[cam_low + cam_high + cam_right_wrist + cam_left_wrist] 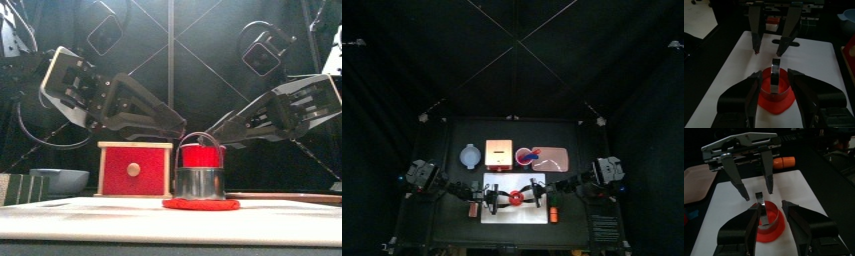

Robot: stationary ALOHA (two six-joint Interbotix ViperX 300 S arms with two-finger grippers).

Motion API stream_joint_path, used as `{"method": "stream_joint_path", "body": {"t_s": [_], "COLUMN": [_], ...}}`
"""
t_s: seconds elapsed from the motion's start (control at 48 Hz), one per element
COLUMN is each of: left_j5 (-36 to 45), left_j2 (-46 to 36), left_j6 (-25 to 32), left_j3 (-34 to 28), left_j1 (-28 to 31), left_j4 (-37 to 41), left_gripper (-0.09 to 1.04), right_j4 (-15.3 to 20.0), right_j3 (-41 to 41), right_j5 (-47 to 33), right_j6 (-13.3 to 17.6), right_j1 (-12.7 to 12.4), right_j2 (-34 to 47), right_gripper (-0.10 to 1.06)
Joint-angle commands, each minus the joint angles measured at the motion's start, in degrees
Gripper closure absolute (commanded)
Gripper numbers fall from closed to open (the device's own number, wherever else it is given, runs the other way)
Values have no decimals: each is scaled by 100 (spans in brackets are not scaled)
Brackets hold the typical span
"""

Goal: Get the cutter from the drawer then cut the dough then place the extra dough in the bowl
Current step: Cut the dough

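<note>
- Round metal cutter with wire handle [199, 181]: I see it upright on the flat red dough disc [201, 204], in the middle of the white cutting board [80, 205].
- Left gripper [768, 51]: jaws apart, either side of the cutter.
- Right gripper [759, 194]: jaws apart likewise, facing the left gripper.
- Pale wooden box with red drawer front [134, 168], blue-grey bowl [60, 178], flat pink tray [545, 157]: behind the board.

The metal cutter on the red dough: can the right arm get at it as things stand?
Likely yes: the cutter stands on the dough between the open jaws of the right gripper. The left gripper hovers close opposite and might crowd it.
</note>
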Motion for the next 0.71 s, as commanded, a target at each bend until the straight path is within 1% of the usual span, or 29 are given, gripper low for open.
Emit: {"method": "stream_joint_path", "body": {"t_s": [0.021, 0.292, 0.438, 0.583, 0.625, 0.708], "left_j5": [-53, -26, 114, 264, 264, 272], "left_j2": [-53, 114, 149, 149, 158, 149], "left_j6": [167, 158, 149, 149, 149, 149], "left_j3": [-114, -290, -299, -308, -299, -308], "left_j1": [26, 26, 26, 62, 62, 70], "left_j4": [-202, -255, -334, -466, -475, -501], "left_gripper": [16, 16, 17, 17, 17, 17], "right_j4": [0, -53, -79, 44, 105, 334], "right_j3": [-53, 9, 26, 0, 0, 0], "right_j5": [-70, -62, -62, -53, -62, -62], "right_j6": [0, 18, 26, 97, 62, 97], "right_j1": [9, 0, 9, 9, 9, 0], "right_j2": [-79, -35, -70, -97, -114, -167], "right_gripper": [15, 15, 15, 15, 15, 15]}}
